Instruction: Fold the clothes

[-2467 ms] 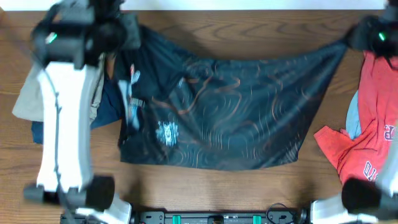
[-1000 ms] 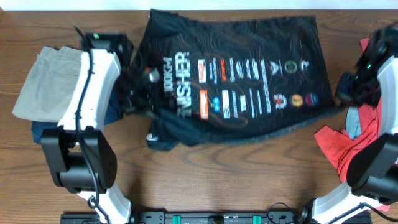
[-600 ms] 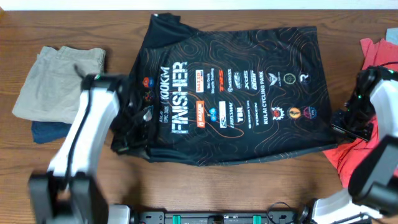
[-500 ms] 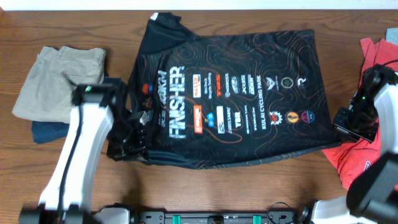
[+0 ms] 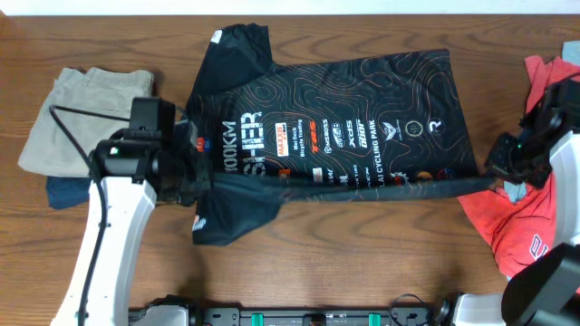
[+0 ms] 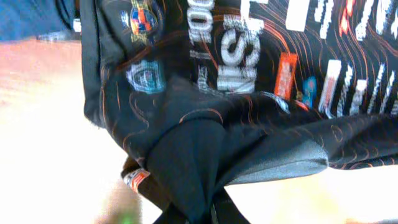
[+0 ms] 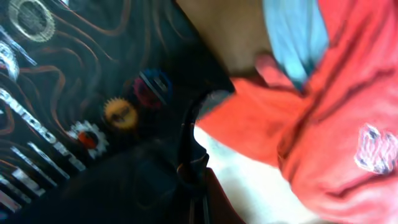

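Here, I see the black jersey (image 5: 362,100) lying on the wooden surface (image 5: 344,272), its long axis running left to right, with the printed logos facing up. My left gripper (image 5: 197,178) is clamped on the near left corner, and the left wrist view shows cloth bunched where the fingers meet. My right gripper (image 5: 497,174) is pinched closed on the near right corner. Between them, the near edge is raised and drawn into a taut line across the garment's middle. Most of the jersey lies beyond that line, away from both grippers. I judge the fold must carry the edge straight away from me, with both arms moving evenly. Folded khaki shorts (image 5: 80,116) lie to the left. A red shirt (image 5: 535,226) lies just beside the right gripper.
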### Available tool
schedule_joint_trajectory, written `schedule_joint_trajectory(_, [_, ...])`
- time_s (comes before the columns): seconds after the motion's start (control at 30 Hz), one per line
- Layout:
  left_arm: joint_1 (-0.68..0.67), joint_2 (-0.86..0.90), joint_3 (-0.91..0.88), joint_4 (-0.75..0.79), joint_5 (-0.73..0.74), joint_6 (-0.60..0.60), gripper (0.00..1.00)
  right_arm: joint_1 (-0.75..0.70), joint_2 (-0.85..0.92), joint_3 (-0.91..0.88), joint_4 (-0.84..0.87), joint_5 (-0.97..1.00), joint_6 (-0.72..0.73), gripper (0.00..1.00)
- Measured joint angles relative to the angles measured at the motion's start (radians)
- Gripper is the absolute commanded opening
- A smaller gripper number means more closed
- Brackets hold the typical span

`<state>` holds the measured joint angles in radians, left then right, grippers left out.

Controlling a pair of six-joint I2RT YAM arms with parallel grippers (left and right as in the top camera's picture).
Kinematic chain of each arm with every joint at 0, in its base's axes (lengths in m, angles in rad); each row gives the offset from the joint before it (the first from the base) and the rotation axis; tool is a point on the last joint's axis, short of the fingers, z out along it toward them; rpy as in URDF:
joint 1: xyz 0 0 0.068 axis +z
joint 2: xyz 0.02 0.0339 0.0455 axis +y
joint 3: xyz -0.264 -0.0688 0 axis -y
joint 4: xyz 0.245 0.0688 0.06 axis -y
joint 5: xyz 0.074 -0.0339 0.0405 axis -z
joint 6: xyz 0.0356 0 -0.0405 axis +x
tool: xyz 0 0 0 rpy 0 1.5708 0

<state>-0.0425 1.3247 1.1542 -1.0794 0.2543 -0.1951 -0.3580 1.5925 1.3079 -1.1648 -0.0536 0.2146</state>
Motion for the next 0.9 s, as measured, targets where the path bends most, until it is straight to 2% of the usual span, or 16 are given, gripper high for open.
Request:
schedule_joint_trajectory(0.37, [0.056, 0.197, -0.001, 0.238, -0.016, -0.043, 0.08, 0.047, 0.116, 0.0, 0.237, -0.064, -0.001, 0.01])
schedule_joint_trajectory(0.43, [0.056, 0.224, -0.002, 0.29, -0.014, -0.045, 0.08, 0.058, 0.137, 0.0, 0.295, -0.079, -0.004, 0.05])
schedule_joint_trajectory(0.47, [0.056, 0.237, -0.002, 0.322, -0.014, -0.045, 0.17, 0.062, 0.15, 0.0, 0.325, -0.089, -0.003, 0.12])
schedule_joint_trajectory(0.53, [0.056, 0.252, -0.002, 0.364, -0.013, -0.04, 0.49, 0.069, 0.176, 0.0, 0.386, -0.114, -0.005, 0.41])
schedule_joint_trajectory(0.57, [0.056, 0.257, -0.002, 0.38, -0.014, -0.047, 0.61, 0.071, 0.188, 0.0, 0.408, -0.122, -0.006, 0.5])
schedule_joint_trajectory(0.6, [0.056, 0.26, -0.002, 0.385, -0.014, -0.05, 0.66, 0.074, 0.2, 0.0, 0.421, -0.128, -0.007, 0.53])
schedule_joint_trajectory(0.73, [0.056, 0.261, -0.002, 0.337, -0.014, -0.055, 0.7, 0.077, 0.244, 0.0, 0.422, -0.132, -0.012, 0.52])
schedule_joint_trajectory(0.9, [0.051, 0.261, -0.003, 0.186, -0.011, -0.056, 0.7, 0.077, 0.264, -0.002, 0.372, -0.071, -0.012, 0.51])
